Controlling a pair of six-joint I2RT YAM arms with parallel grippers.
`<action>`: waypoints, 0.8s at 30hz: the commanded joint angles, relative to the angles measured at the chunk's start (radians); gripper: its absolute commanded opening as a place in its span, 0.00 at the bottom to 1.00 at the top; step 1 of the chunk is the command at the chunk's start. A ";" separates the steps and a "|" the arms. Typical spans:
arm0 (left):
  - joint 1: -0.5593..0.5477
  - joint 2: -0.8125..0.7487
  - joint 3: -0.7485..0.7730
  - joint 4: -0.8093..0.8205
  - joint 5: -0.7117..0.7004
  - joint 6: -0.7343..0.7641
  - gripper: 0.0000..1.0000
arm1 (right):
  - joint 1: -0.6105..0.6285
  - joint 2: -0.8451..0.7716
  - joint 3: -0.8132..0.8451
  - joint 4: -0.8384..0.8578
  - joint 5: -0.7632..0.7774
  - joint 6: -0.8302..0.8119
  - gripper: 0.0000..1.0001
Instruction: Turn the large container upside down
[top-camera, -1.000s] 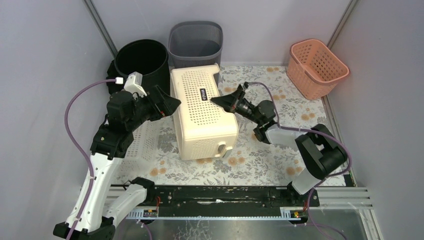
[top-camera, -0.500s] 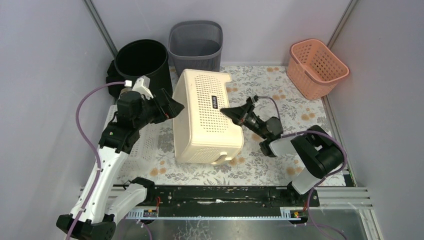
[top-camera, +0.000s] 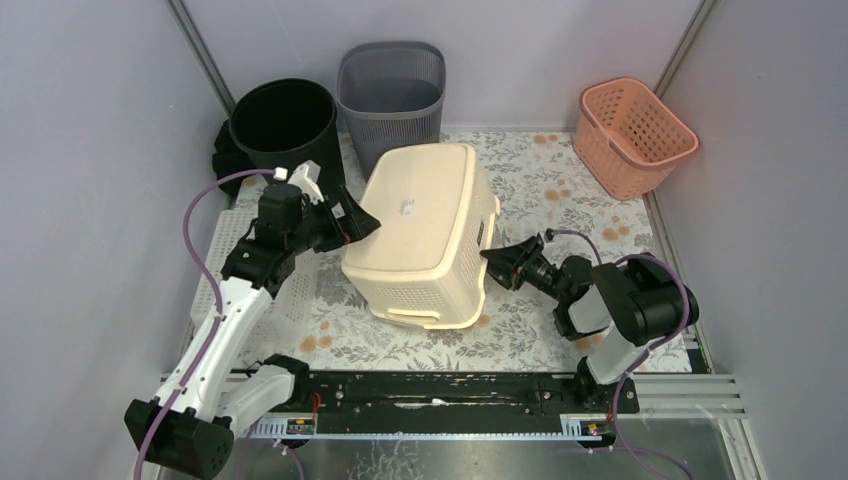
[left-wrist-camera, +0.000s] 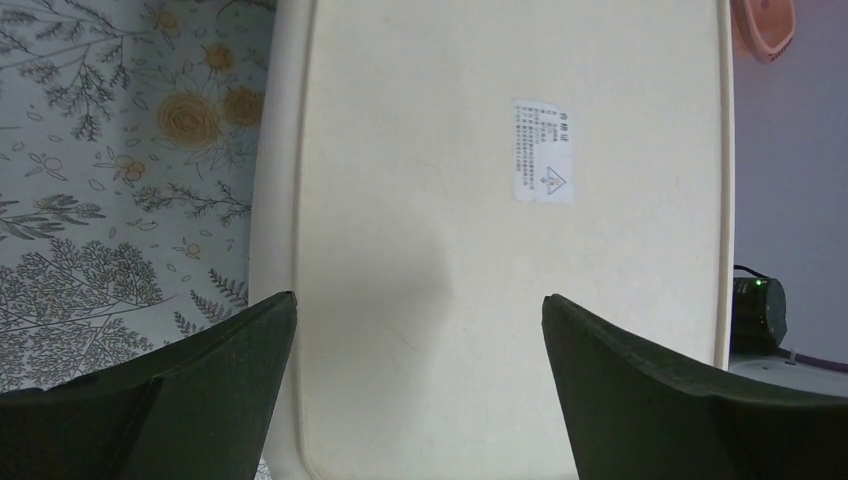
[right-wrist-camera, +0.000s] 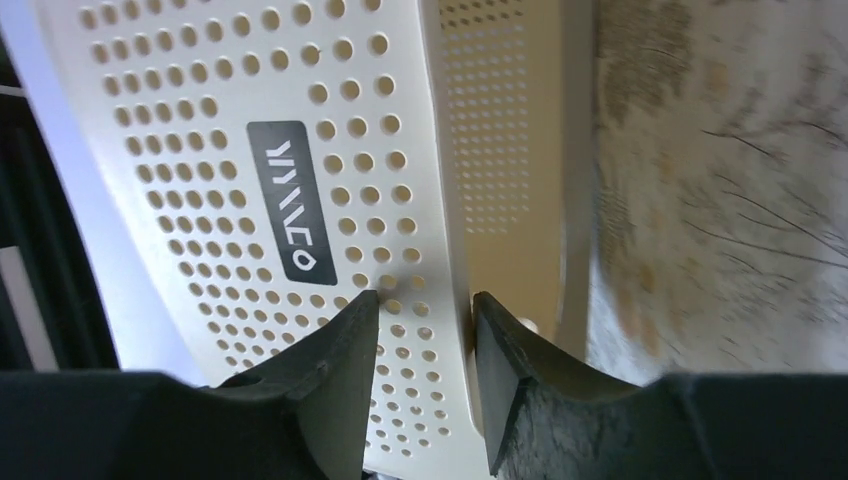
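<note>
The large cream container (top-camera: 425, 225) lies on the floral mat with its flat base, bearing a small label, turned up and tilted toward the left. My left gripper (top-camera: 365, 222) is open at the base's left edge; in the left wrist view its fingers (left-wrist-camera: 418, 297) spread wide over the base (left-wrist-camera: 500, 200) without holding it. My right gripper (top-camera: 487, 260) is at the container's lower right side. In the right wrist view its fingers (right-wrist-camera: 420, 297) are opening around the perforated wall (right-wrist-camera: 250, 150) at the rim, one finger outside and one inside.
A black bin (top-camera: 283, 125) and a grey basket (top-camera: 390, 85) stand at the back, close behind the container. A pink basket (top-camera: 635, 135) stands at the back right. A white perforated tray (top-camera: 275, 290) lies on the mat under the left arm.
The container has rolled from lying on its side to base-up. My right gripper swung down and toward me with the rim. My left gripper followed to the right along the base.
</note>
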 joint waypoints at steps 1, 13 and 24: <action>-0.004 0.028 -0.045 0.122 0.044 -0.017 1.00 | -0.037 0.025 -0.025 -0.034 -0.112 -0.138 0.46; -0.008 0.125 -0.100 0.221 0.048 -0.019 1.00 | -0.061 -0.417 0.175 -1.302 0.096 -0.736 0.59; -0.027 0.180 -0.126 0.304 0.025 -0.039 1.00 | -0.065 -0.833 0.617 -2.056 0.365 -1.023 0.82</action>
